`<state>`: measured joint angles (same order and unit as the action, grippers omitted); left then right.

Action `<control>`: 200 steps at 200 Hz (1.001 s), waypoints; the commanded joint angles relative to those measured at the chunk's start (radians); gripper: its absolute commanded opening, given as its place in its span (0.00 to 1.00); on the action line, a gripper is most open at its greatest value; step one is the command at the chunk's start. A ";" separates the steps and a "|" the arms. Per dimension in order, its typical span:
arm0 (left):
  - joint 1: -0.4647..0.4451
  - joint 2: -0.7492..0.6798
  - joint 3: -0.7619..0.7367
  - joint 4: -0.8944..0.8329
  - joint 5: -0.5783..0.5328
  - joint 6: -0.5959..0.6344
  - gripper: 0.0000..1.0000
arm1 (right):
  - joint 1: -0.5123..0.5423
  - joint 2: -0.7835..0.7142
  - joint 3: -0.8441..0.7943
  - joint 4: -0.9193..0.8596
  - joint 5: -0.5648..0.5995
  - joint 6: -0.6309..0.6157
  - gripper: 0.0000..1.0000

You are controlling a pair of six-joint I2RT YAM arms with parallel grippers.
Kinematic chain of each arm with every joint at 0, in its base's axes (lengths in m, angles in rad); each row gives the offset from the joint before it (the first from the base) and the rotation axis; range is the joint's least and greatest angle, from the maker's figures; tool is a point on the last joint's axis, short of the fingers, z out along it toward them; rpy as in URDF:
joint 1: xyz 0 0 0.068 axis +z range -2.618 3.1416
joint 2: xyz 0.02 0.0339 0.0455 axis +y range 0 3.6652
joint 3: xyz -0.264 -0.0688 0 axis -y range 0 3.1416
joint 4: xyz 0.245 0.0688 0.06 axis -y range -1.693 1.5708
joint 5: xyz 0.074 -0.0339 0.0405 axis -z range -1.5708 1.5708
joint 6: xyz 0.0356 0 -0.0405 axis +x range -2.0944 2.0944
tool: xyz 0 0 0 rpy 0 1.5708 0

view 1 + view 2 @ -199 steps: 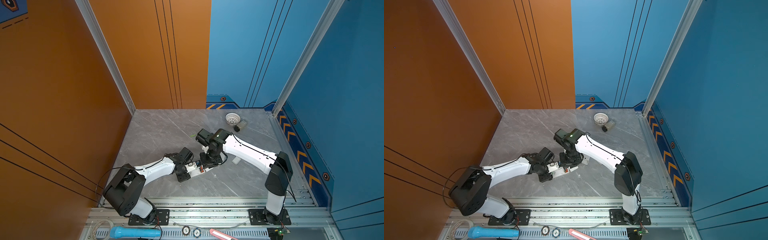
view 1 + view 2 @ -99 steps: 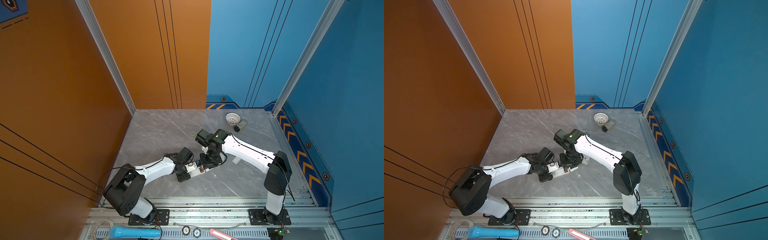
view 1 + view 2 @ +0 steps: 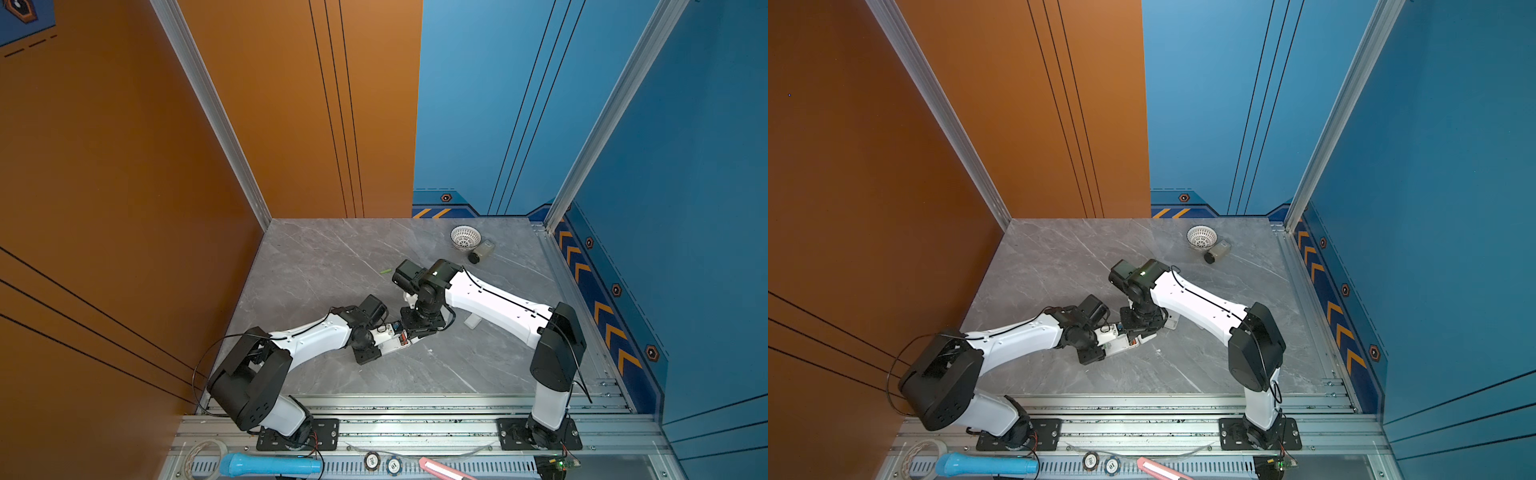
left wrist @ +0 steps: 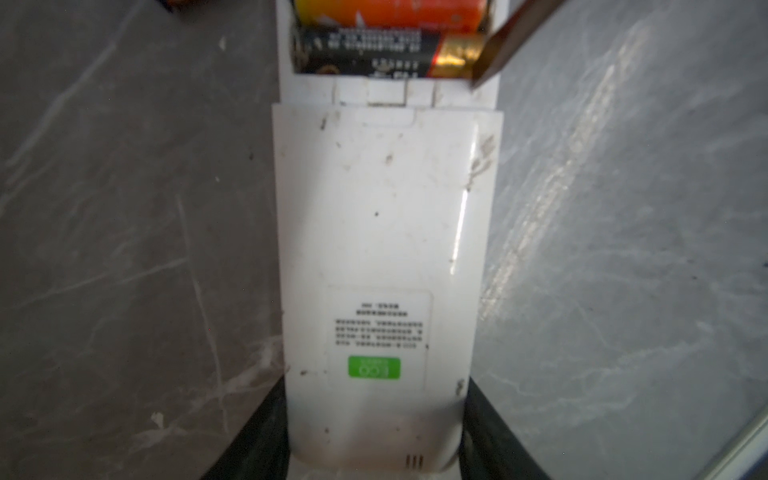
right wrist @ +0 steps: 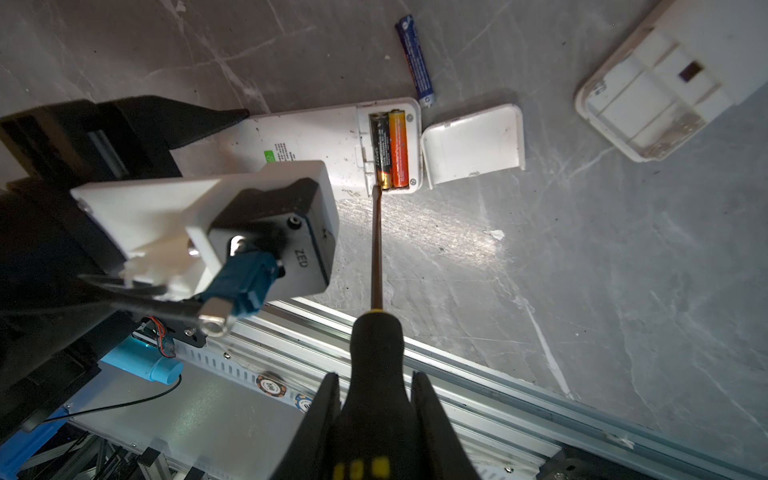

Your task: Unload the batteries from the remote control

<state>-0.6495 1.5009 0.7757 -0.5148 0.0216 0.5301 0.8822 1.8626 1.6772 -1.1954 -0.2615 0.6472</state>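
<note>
Right gripper (image 5: 374,382) clamps screwdriver (image 5: 377,249), tip at black battery (image 5: 380,145); left gripper (image 4: 374,436) pinches remote (image 4: 382,249). A slip might fling it away.

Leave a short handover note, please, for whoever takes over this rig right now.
Left claw: shut on the remote, which lies on the table.
Right claw: shut on the screwdriver, tip at the black-and-gold battery's gold end.
Done: cover off, beside the remote; blue battery and green battery lie loose on the table.
To do: black-and-gold battery and orange battery sit in the compartment; pry them out.
</note>
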 commanded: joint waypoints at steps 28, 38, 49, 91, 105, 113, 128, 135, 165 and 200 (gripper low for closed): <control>-0.017 0.053 -0.010 0.016 -0.038 -0.009 0.00 | -0.008 0.005 -0.048 -0.064 0.026 -0.011 0.00; -0.017 0.055 -0.009 0.016 -0.042 -0.009 0.00 | -0.007 0.002 -0.048 -0.066 0.023 -0.012 0.00; -0.018 0.055 -0.008 0.016 -0.043 -0.011 0.00 | -0.006 0.000 -0.049 -0.069 0.024 -0.011 0.00; -0.017 0.066 -0.001 0.014 -0.053 -0.015 0.00 | -0.008 -0.013 -0.068 -0.076 0.023 -0.009 0.00; -0.018 0.067 0.001 0.013 -0.055 -0.016 0.00 | -0.008 -0.015 -0.071 -0.076 0.021 -0.009 0.00; -0.017 0.067 0.002 0.013 -0.058 -0.017 0.00 | -0.007 -0.016 -0.071 -0.076 0.021 -0.008 0.00; -0.018 0.066 0.003 0.011 -0.062 -0.018 0.00 | -0.008 -0.021 -0.075 -0.078 0.019 -0.006 0.00; -0.018 0.065 0.003 0.011 -0.061 -0.020 0.00 | -0.007 -0.021 -0.076 -0.078 0.017 -0.006 0.00; -0.019 0.066 0.001 0.012 -0.069 -0.021 0.00 | -0.004 -0.026 -0.085 -0.081 0.017 -0.006 0.00; -0.019 0.068 0.003 0.011 -0.070 -0.026 0.00 | -0.003 -0.038 -0.097 -0.082 0.019 0.000 0.00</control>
<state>-0.6559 1.5169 0.7948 -0.5354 0.0067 0.5251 0.8768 1.8259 1.6245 -1.1656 -0.2657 0.6437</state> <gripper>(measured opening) 0.560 0.265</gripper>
